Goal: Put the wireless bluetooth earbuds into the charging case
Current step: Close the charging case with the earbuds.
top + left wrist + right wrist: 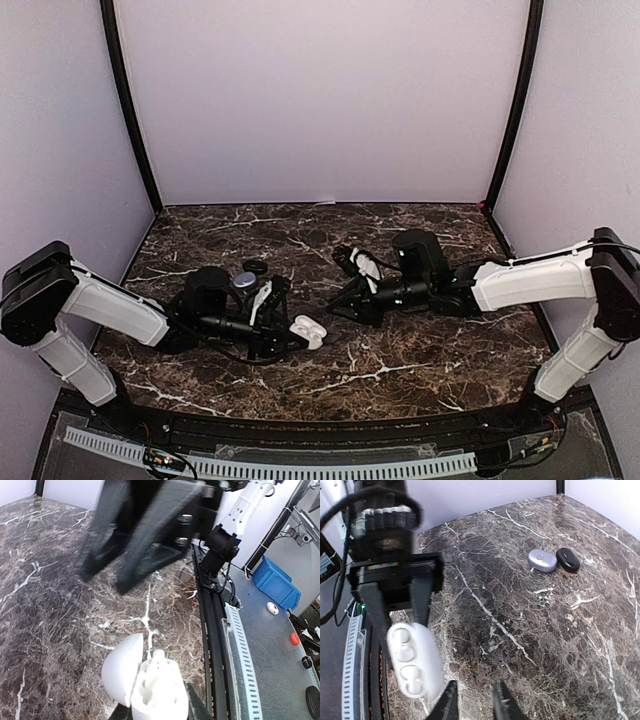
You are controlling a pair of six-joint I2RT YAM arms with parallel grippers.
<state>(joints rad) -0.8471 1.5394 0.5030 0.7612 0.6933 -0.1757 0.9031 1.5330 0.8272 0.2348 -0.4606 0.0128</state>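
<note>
My left gripper (288,336) is shut on an open white charging case (308,331) and holds it well above the marble. In the left wrist view the case (160,690) sits between my fingers with its lid swung open to the left. A glossy white earbud (159,658) sticks up from its far well. In the right wrist view the case (413,661) shows white rounded bud shapes in both wells. My right gripper (475,702) is open and empty, just right of the case, its fingertips well above the table. No black earbuds show.
A grey oval case (542,560) and a black oval item (568,559) lie together behind the left gripper, also seen in the top view (243,282). The table's front edge with a black rail and white cable duct (240,645) is close to the case.
</note>
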